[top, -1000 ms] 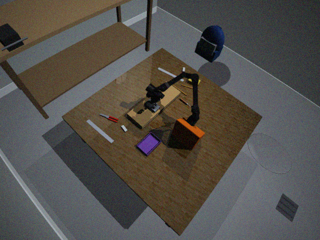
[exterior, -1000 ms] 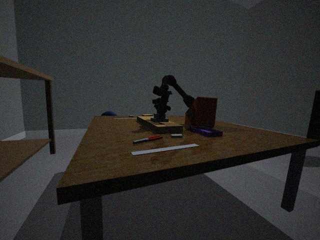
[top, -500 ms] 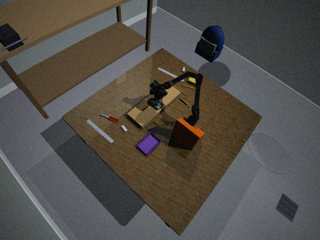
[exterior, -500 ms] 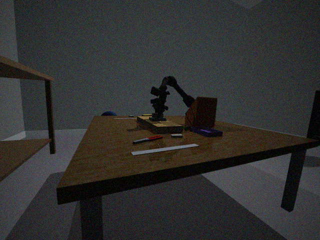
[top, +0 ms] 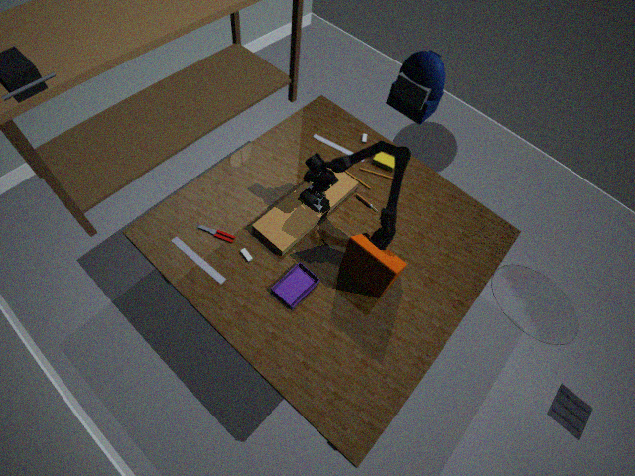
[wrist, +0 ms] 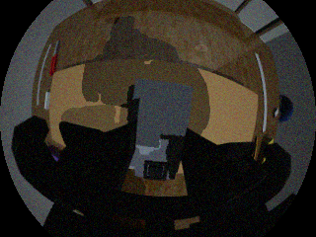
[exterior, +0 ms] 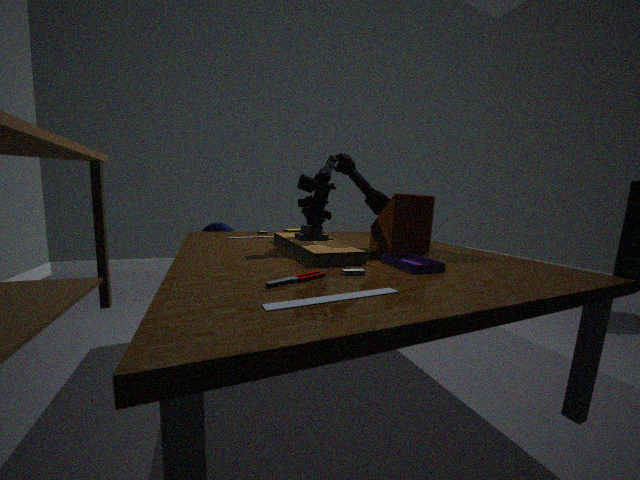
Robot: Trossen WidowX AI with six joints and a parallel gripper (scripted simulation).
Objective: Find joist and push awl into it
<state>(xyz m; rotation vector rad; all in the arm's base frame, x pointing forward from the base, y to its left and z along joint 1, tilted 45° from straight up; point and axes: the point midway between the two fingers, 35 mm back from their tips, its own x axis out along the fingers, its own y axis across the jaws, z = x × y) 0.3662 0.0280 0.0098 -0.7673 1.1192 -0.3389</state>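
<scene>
1. Stud finder, a grey rectangular block, is clamped between the arm's dark fingers and sits low over the floor panel; whether it touches the wood cannot be told.
2. Seen from above, the gripper stands over the panel's middle, toward the half farther from the purple tray.
3. The floor panel is a pale wooden slab lying flat on the brown counter, with the arm's shadow falling across it.
4. The purple tray is a shallow rectangular container lying beside the panel's near end, close to the orange base block; nothing shows inside it, only its purple floor.
5. The orange base block stands just beside the panel's long edge, and the black arm rises from it, bends high, and reaches back down over the panel.
6. A red-handled tool lies on the counter beside the panel, on the side away from the base block; a small white block rests near the panel's near corner.
7. A long grey ruler lies farther out from the panel than the red-handled tool.
8. Beyond the panel's far end are a yellow block, two pencils, a second grey strip and another small white piece.
9. A thin orange-handled tool, perhaps the awl, lies between the panel and the arm.
</scene>
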